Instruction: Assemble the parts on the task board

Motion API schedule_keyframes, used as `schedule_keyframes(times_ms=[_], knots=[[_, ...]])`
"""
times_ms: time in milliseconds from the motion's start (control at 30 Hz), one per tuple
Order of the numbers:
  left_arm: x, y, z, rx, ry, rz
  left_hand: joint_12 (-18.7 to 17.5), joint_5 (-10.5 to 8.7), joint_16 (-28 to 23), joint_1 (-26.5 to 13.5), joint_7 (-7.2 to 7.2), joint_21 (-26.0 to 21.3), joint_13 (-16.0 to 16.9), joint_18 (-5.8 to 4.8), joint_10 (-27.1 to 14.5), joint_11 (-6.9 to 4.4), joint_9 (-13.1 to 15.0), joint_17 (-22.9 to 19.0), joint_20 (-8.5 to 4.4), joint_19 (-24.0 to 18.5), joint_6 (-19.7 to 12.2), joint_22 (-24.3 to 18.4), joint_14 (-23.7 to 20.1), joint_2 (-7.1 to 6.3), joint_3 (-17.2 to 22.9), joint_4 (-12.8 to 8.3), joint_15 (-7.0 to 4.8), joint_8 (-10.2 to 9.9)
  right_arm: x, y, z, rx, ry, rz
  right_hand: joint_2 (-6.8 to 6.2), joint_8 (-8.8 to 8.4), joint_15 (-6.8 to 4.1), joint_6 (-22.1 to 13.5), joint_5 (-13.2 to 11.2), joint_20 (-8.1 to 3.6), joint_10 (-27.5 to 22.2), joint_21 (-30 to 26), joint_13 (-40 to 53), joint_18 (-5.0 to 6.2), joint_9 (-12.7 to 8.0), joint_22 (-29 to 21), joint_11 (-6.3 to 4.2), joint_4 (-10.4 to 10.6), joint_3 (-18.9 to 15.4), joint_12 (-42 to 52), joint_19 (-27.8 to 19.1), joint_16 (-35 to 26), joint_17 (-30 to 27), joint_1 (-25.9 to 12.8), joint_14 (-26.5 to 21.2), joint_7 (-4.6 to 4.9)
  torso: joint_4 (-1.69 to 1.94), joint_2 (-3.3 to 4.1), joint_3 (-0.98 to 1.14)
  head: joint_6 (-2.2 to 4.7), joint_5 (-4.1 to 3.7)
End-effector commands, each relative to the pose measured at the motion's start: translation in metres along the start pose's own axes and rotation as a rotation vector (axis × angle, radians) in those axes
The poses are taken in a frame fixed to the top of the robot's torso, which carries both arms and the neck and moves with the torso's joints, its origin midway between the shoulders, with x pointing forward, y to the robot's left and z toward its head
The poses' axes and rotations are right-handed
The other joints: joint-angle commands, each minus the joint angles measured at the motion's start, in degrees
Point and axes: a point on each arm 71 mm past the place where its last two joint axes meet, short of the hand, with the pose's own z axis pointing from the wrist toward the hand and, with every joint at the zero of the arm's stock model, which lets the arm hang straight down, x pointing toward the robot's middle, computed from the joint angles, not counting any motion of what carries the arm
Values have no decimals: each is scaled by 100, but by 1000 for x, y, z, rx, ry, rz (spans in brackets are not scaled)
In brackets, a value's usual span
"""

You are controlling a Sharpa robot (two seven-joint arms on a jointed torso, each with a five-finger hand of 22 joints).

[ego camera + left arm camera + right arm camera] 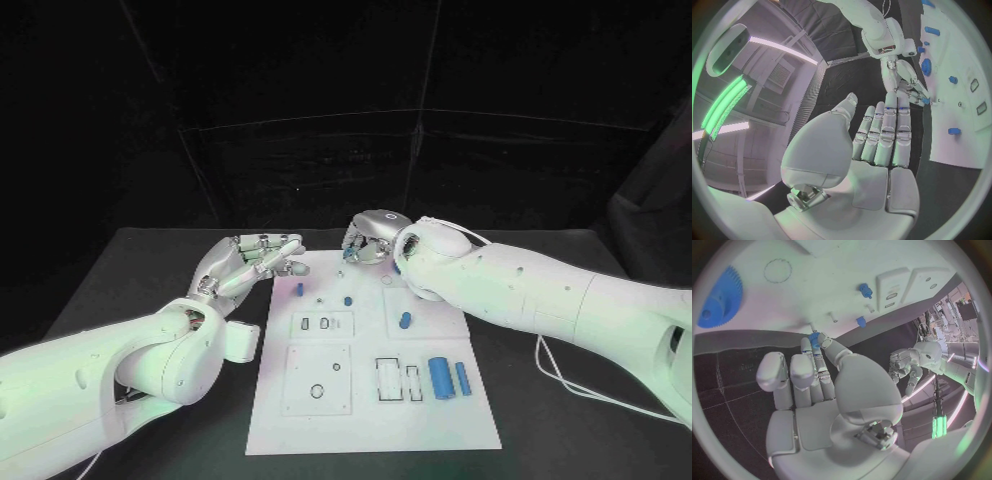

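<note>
You had the right hand (372, 238) over the far edge of the white board (368, 415), pinching a small blue part (814, 338) between thumb and fingertip. The left hand (254, 260) hovered beside the board's far left corner, fingers straight and close together, holding nothing. Two blue cylinders (450, 379) lay on the board's near right side.

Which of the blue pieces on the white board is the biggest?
The thick blue cylinder at the board's near right side, far wider than the small pegs and the thin cylinder beside it.
</note>
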Motion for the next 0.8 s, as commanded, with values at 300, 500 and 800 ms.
schedule_keyframes(times_ms=[300, 500, 800], knots=[[3, -2, 1, 7, 20, -5, -42, -19, -37, -31, 24, -26, -4, 73, 7, 49, -8, 10, 38, -21, 6, -12, -17, 6, -15, -27, 29, -33, 3, 2, 6, 22, 35, -44, -83, 36, 13, -23, -38, -2, -49, 20, -5, -59, 8, 3, 9, 14, 68, -15, 15, 18, -33, -25, 16, 2, -2, 7, 1, -24, 0], [3, -2, 1, 6, 21, -6, -43, -19, -37, -31, 24, -27, -4, 73, 7, 49, -8, 10, 38, -21, 6, -12, -17, 6, -15, -28, 29, -33, 4, 4, 9, 30, 38, -55, -103, 34, 16, -35, -45, 0, -63, 18, -6, -57, 7, -6, 13, 28, 88, -17, 5, 4, -69, -33, 5, 5, -2, 8, -2, -23, 5], [4, -2, 2, 5, 25, -8, -50, -20, -45, -28, 24, -32, -5, 74, 3, 50, -8, 13, 40, -22, 2, -16, -19, 8, -16, -34, 30, -39, 6, 9, 14, 32, 42, -62, -161, 28, 30, -86, -63, 10, -130, 3, -9, -49, 4, -44, 31, 75, 144, -23, -33, -22, -142, -61, -20, 19, -4, 11, -4, -19, 19]])
